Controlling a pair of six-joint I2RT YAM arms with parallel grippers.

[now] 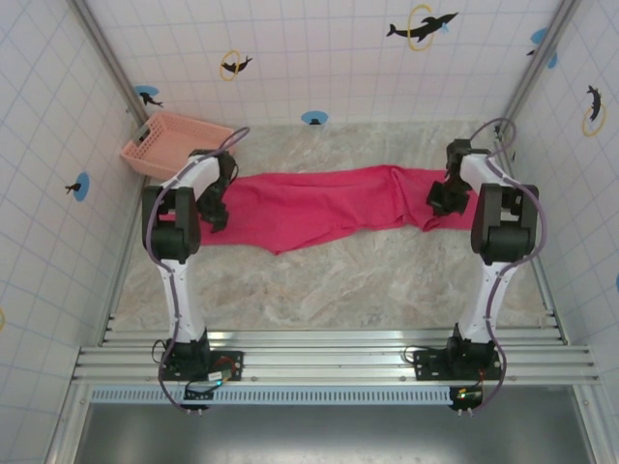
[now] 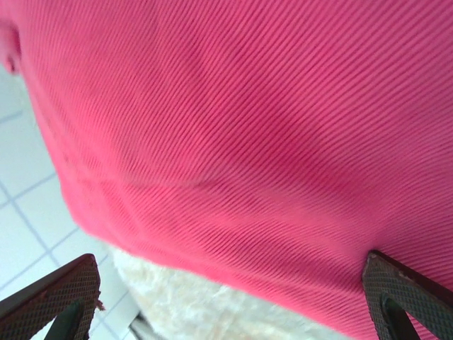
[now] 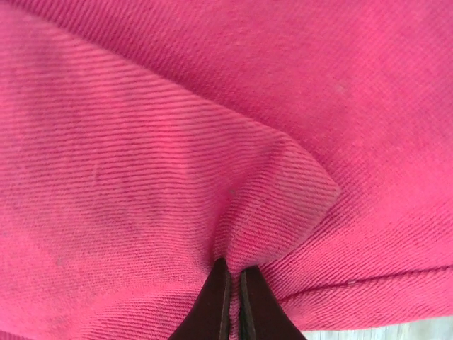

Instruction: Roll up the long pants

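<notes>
The long pants [image 1: 329, 203] lie stretched across the marble surface [image 1: 338, 280], between the two arms. The right gripper [image 3: 233, 273] is clenched on a fold of the cloth — the left gripper [image 2: 228, 261] stands spread wide over the pants' edge, grasping nothing.

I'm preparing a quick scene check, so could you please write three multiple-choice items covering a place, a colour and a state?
1. Where is the basket? A far left corner B near right edge C table centre
2. What colour are the long pants? A blue B magenta-red C white
3. How is the right gripper? A wide open B shut on the long pants C shut empty
Answers: 1 A, it stands far back on the left; 2 B, bright cloth throughout; 3 B, its fingers pinch a fold.
</notes>
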